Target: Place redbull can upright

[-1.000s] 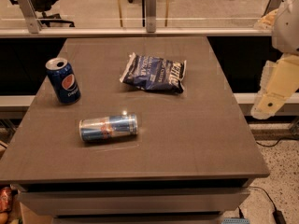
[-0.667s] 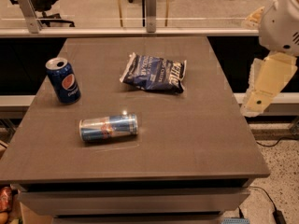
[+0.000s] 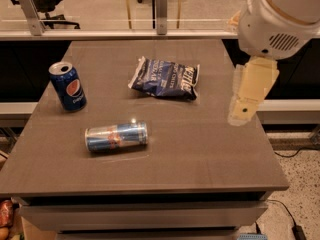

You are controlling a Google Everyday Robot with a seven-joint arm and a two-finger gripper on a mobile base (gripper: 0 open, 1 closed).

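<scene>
Redbull can (image 3: 116, 136): lies sideways near the worktop's (image 3: 200, 159) front-left corner, front-right of an upright Pepsi can (image 3: 67, 86) by the left edge. Chip bag (image 3: 165, 78) flat toward the back edge. Gripper (image 3: 242, 115) hangs over the right edge; it's open.

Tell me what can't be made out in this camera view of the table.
Camera view:
- gripper, hanging over the table's right edge: the arm above is cut off by the picture's top and right edges.
- redbull can, lying on its side: underside hidden against the table.
- chip bag: lettering too blurred to read.
- Pepsi can, upright: its back faces away.
</scene>
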